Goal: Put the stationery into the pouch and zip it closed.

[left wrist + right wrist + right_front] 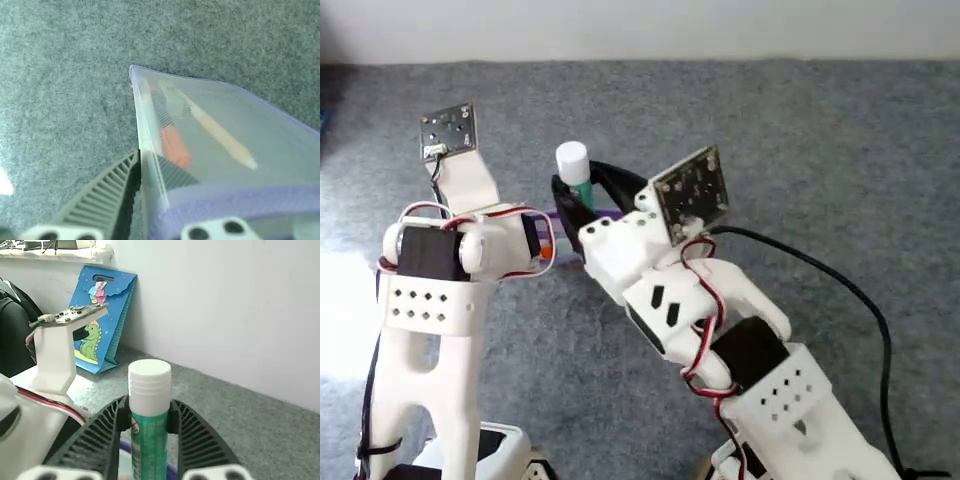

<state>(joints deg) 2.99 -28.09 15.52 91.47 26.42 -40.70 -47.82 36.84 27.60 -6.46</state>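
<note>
Grey carpet-like table [820, 150] w/ two white robot arms side by side, seen from above. Left arm [430, 290] bends fwd and down. Right arm [720, 330] leans in toward it, w/ a black cable [860, 300] trailing off behind its wrist. A pale wall [225, 305] stands beyond the right gripper [149, 405], w/ a blue gift bag [102, 320] propped against it, well apart from the fingers.

Pouch [225, 125]: translucent mesh, purple zip band along the edge nearest the left gripper [146, 170]. That gripper is pinching the pouch by one side edge, close to the zip band. A grey ribbed finger [100, 200] presses on the outside; the other is hidden behind the mesh. Rest of the pouch stretches away from the fingertips, out over the table. From above, a purple strip of the pouch [608, 213] shows just below the right gripper [585, 190], between the two arms.

Glue stick [149, 425]: green body, white ribbed cap, upright, clamped between the right gripper's two black fingers, cap sticking up past the fingertips. From above, the glue stick [573, 165] stands over the purple strip. Can't tell whether its lower end touches the pouch.

Inside the pouch, seen thru the mesh, ahead of the left gripper's fingertips: an orange item [175, 145] closest to the pinched edge, kind unclear. A pale pen [220, 135] lies slantwise beside it, farther from the finger.
</note>
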